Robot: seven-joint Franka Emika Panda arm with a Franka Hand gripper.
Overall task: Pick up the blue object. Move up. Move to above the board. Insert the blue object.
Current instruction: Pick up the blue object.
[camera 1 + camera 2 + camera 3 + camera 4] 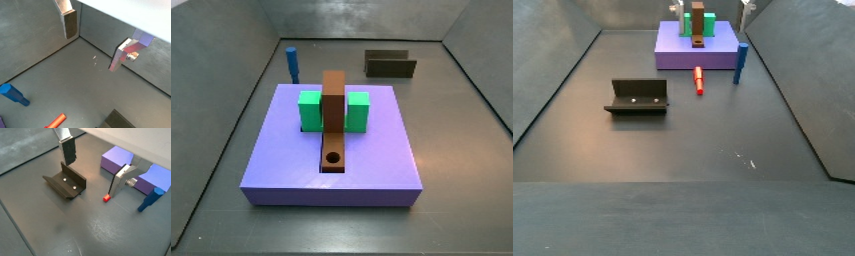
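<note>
The blue object (291, 63) is a slim peg standing upright on the floor beside the lilac-purple slab (372, 160); it also shows in a side view (740, 62) and in both wrist views (13, 94) (150, 200). The board (334, 118) is a brown piece on the slab, upright between two green blocks (354, 112), with its round hole (334, 158) in a low foot. My gripper (93, 165) is open and empty. It hangs high over the floor beside the fixture (65, 184), well apart from the peg. Nothing lies between the fingers (69, 22).
A red stick (699, 80) lies on the floor in front of the slab, close to the peg; it shows in both wrist views (106, 198) (57, 120). The fixture (637, 97) stands on the floor. Grey walls (800, 70) close in the floor.
</note>
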